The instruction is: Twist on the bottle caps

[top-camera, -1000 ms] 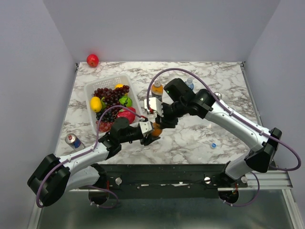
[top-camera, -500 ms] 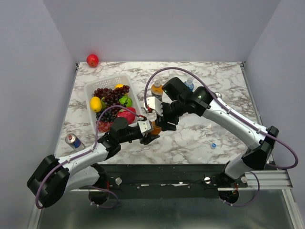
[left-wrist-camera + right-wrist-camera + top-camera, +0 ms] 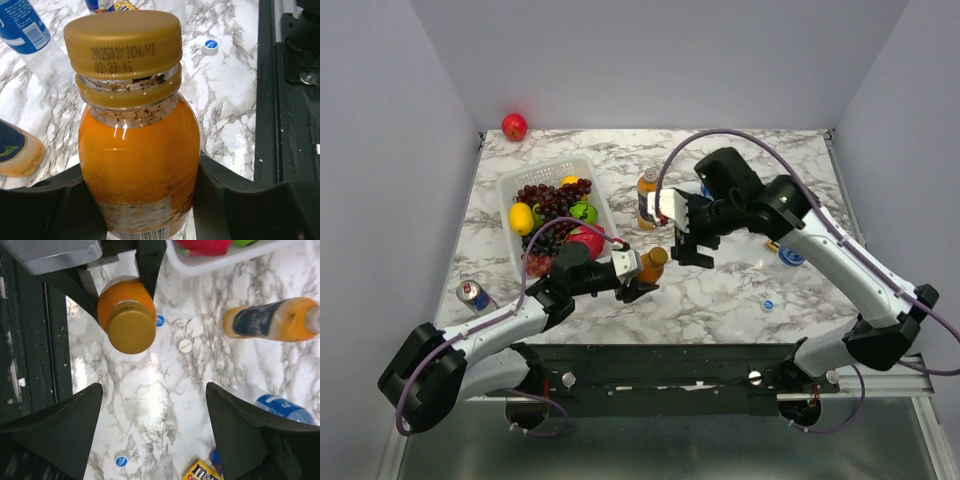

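My left gripper (image 3: 638, 272) is shut on a small bottle (image 3: 137, 160) of orange drink and holds it tilted above the table's front. A gold cap (image 3: 125, 42) sits on the bottle's neck. My right gripper (image 3: 688, 242) hangs open to the right of that bottle (image 3: 125, 302), apart from it, with nothing between its fingers. A taller orange bottle (image 3: 648, 188) with a dark label stands behind. A clear bottle (image 3: 282, 407) with a blue label stands on the marble. Loose on the table are a white cap (image 3: 185, 345) and two blue caps (image 3: 160, 320), (image 3: 121, 461).
A white basket (image 3: 510, 185) of fruit stands at the left. A red-blue can (image 3: 473, 295) stands near the front left edge, and a red apple (image 3: 514, 126) sits at the back left corner. A yellow candy pack (image 3: 202, 471) lies under my right arm.
My right gripper has opened, let go of the gold cap and drawn back to the right. The cap stays on the bottle. The left arm has held still.
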Robot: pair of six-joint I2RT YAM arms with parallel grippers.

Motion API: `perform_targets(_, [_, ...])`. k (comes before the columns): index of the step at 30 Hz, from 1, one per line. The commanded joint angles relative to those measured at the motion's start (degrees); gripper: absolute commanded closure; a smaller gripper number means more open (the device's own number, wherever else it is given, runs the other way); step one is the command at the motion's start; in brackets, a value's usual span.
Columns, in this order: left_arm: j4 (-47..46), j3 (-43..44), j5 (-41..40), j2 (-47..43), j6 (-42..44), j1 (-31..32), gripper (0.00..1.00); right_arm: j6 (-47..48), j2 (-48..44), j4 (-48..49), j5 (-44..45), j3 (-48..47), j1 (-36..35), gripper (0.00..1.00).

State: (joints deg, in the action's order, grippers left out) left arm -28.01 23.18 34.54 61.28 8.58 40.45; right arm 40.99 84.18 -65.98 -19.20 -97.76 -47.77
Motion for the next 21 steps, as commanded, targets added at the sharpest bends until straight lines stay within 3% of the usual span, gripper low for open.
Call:
perform_targets(1, [0.2,2.9,6.7,1.2,-2.8,-0.9,1.0,4.9,-4.7,7.3,-6.5,1.9,0.0,0.05])
perform_targets(8, [2.8,5.1,8.5,1.9,-2.7,-1.0,1.0,13.0,1.1,0.2,-15.3,-1.5,-0.7,0.05])
perform_targets(21, [1.8,5.8,8.9,2.2,-5.7,-2.6,1.0,17.9,2.0,0.7,-13.2,1.4,-2.9,0.05])
